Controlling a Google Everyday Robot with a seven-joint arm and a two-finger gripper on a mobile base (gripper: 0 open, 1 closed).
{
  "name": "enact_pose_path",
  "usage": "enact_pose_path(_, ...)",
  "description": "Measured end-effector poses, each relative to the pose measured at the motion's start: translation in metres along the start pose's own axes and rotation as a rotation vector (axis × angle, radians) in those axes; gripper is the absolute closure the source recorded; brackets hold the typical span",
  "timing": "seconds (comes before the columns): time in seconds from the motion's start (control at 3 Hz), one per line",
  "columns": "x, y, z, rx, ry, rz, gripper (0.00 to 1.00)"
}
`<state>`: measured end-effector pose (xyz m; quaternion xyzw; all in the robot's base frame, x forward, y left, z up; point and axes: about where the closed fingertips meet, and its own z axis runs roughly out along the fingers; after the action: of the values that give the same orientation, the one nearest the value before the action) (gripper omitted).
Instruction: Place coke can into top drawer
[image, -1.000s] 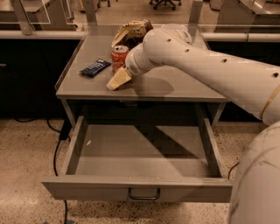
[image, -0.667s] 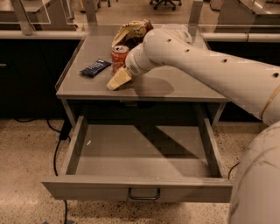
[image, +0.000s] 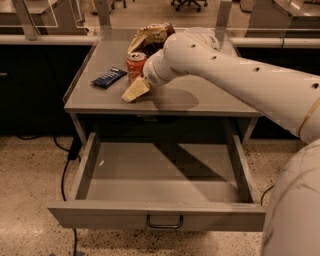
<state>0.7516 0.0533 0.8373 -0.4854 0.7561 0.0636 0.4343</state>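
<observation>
The top drawer (image: 100, 216) already stands pulled well out under the tabletop (image: 200, 97), and its grey floor is bare apart from a small pale speck near the left wall. The opening part of the job therefore looks done (I judge that from how it lies, with the loop handle (image: 164, 223) facing the camera).

The coke can (image: 135, 64) is not in the drawer. It stands upright on the tabletop, toward the front left, between a dark blue snack bar wrapper (image: 108, 77) on its left and my arm (image: 235, 75) on its right. A crumpled brownish bag (image: 150, 37) sits just behind it.

My gripper (image: 134, 91) is low over the tabletop, just in front of the can and slightly to its right, with its pale tip pointing down and left. From this angle I cannot tell whether it is spread wide, narrowed, or closed on anything. I also cannot tell whether it touches the can or merely sits close beside it.

By my reckoning, nearly all of the real work is left. I have to get a sure grasp on the can, lift it clear of the wrapper and bag, carry it forward past the table edge, lower it into the drawer and let go.
</observation>
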Motion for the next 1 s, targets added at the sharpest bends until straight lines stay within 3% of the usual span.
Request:
enact_pose_path(0.33, 0.0, 0.0, 0.0, 0.0, 0.0, 0.0, 0.61)
enact_pose_path(0.67, 0.0, 0.0001, 0.0, 0.0, 0.0, 0.0, 0.92)
enact_pose_path(1.0, 0.0, 0.0001, 0.0001, 0.0, 0.0, 0.0, 1.0)
